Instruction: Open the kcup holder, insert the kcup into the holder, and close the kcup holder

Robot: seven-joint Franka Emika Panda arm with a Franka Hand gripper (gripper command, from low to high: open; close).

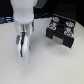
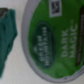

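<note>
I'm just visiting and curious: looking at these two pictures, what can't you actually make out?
- Gripper, exterior view: too blurred to tell whether it is open or shut.
- Kcup, wrist view: cut off by the picture's edges, small print blurred; in the exterior view I cannot find it.
- Kcup holder, exterior view: too small and blurred to count free slots; reddish-lidded pods are barely distinct.
- Teal object, wrist view: cut off, unidentifiable.

White tabletop (image 1: 45,67); teal object (image 2: 7,37) nearby.
</note>
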